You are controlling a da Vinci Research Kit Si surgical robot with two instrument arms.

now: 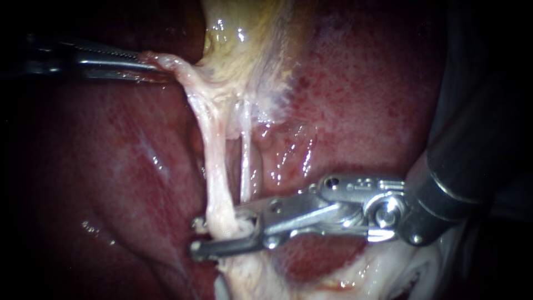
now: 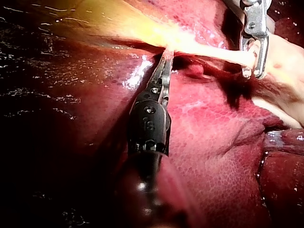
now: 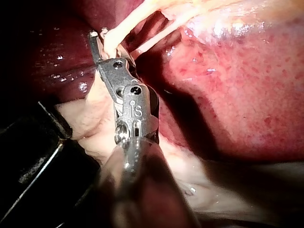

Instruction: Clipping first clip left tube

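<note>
Item: left tube [image 1: 214,161], the thicker pale strand running from below the gallbladder [image 1: 244,50] at upper centre of the frame down to lower centre, across the liver [image 1: 111,166]. A thinner right tube [image 1: 245,166] lies just beside it. Held by: my left instrument [image 1: 147,66], entering at upper left, its claw clenched on the gallbladder's pale edge where the strand begins, so the strand stands taut. Attending: my right instrument [image 1: 197,238], entering from the right, its claw released and straddling the left tube low down, one half on either side; no clip shows on the tube. Handling, by my estimate: light, soft, wet and slippery, and easily torn if pulled or twisted. Best taken squarely across the bare span, with its whole width inside the claw and clear of the thin neighbour.
</note>
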